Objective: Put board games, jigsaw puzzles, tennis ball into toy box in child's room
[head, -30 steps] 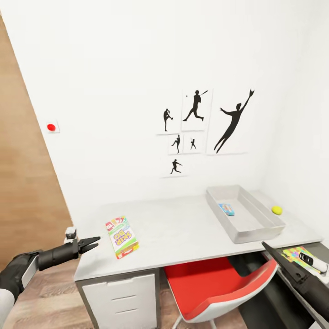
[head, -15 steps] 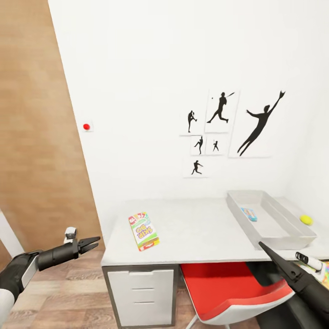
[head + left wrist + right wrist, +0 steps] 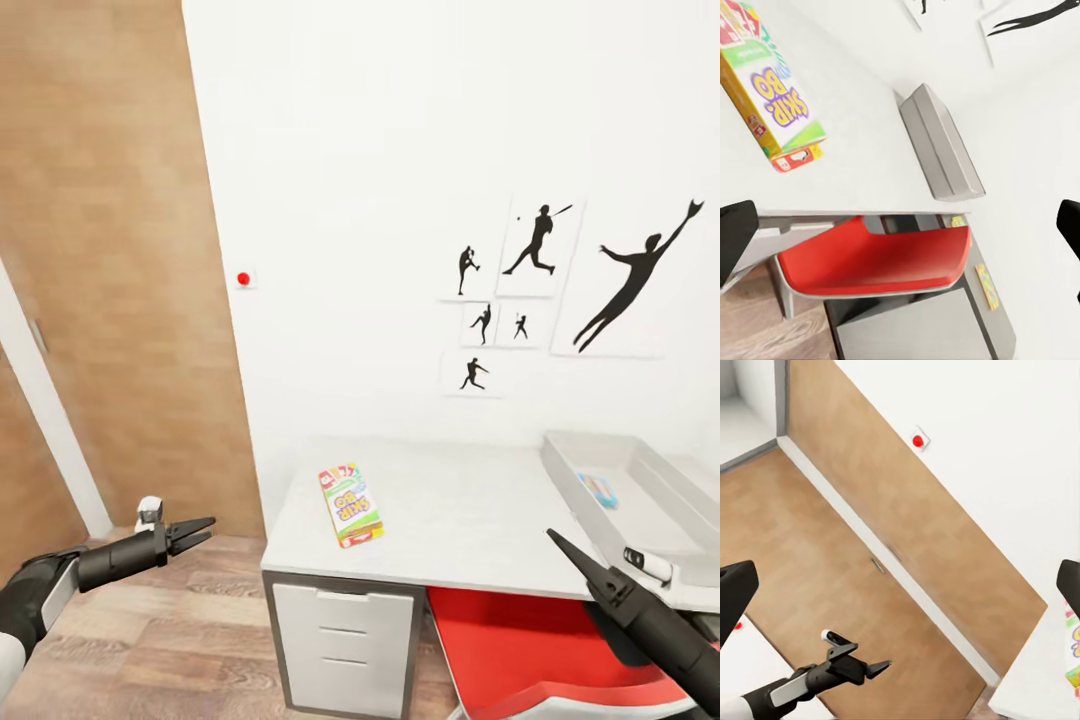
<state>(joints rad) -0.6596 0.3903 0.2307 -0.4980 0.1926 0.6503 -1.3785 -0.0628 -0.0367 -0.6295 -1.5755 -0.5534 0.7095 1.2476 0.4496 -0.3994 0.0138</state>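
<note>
**Both my grippers empty, game box ahead on the table**

From my head I see my left gripper [image 3: 195, 531] with its fingers slightly parted and nothing between them, hanging over the wood floor [image 3: 150, 640], well left of the table [image 3: 460, 520]. My right gripper [image 3: 556, 541] holds nothing; its tip reads as one narrow point, so I cannot tell how far it is open. The white-and-green board game [image 3: 350, 503] lies flat near the table's left front, between my two grippers. The toy box [image 3: 640, 500] sits at the right, a small blue item [image 3: 600, 489] inside.

My left wrist adds the red chair [image 3: 877, 259] under the table and a jigsaw puzzle [image 3: 987, 285] on the lower section. My right wrist shows the wooden door [image 3: 870, 555].
</note>
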